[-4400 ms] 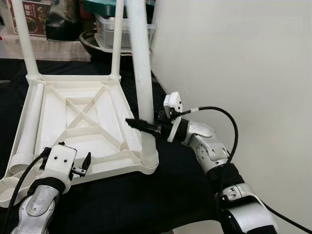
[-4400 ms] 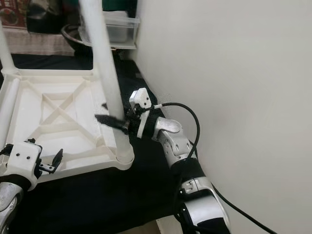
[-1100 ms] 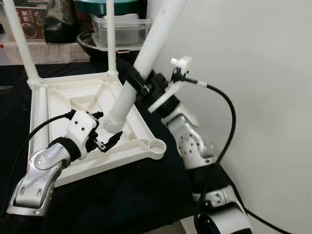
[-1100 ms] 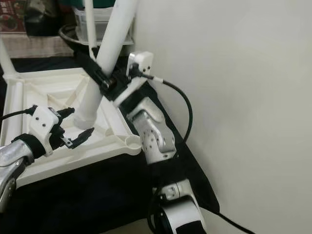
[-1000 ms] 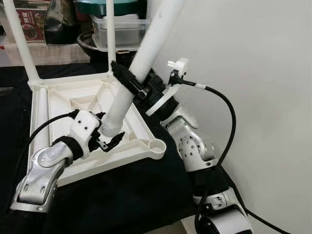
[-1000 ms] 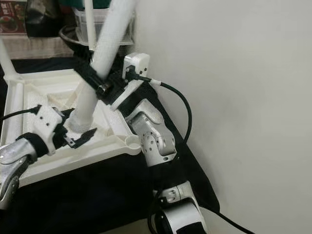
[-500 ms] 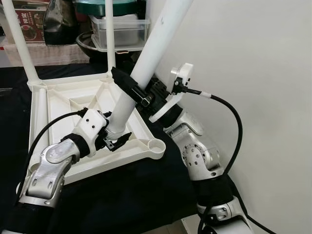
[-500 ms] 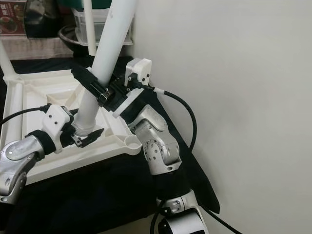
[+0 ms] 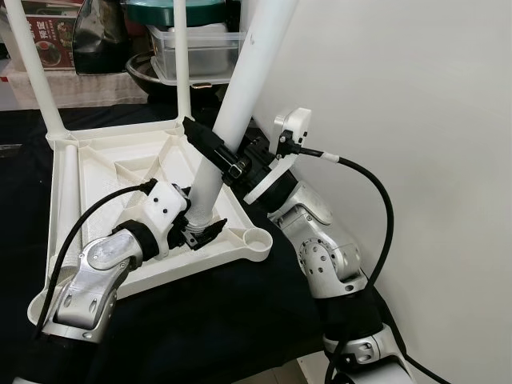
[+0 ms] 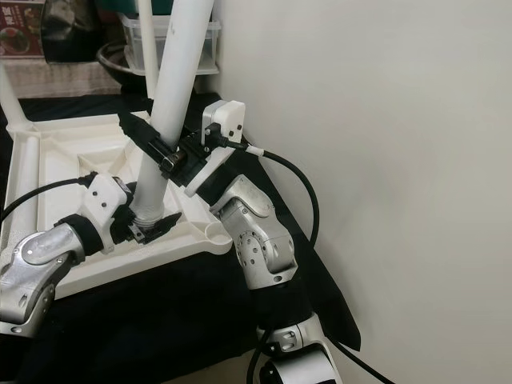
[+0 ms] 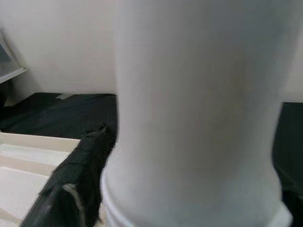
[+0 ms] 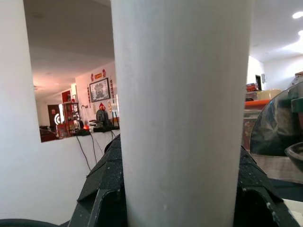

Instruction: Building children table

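Fingers of the right gripper (image 9: 210, 146) were clamped around the white table leg (image 9: 240, 88) partway up its length, one black finger lying across the front of the tube. The left gripper (image 9: 202, 230) had its fingers closed about the leg's lower end, with that end in the air above the upturned white tabletop (image 9: 120, 180).

The leg's long axis leaned, its top tipped toward the wall (image 9: 400, 104) and out of view above, its foot held above the ribbed underside just inward of the open corner socket (image 9: 258, 238). That socket lay just beside the leg's foot, toward the robot's right and slightly nearer its body (the foot was not yet in it, as far as I could judge). So the coming move seemed to turn on moving the foot that short way outward and righting the tube over the socket; the left gripper, being lowest, was nearer for steering, while the right held the tilt.

Two other legs (image 9: 30, 68) stood upright at the far corners. The tabletop lay upside down on a black cloth (image 9: 208, 320). Behind it were a clear plastic container (image 9: 196, 48) and other clutter on a shelf.
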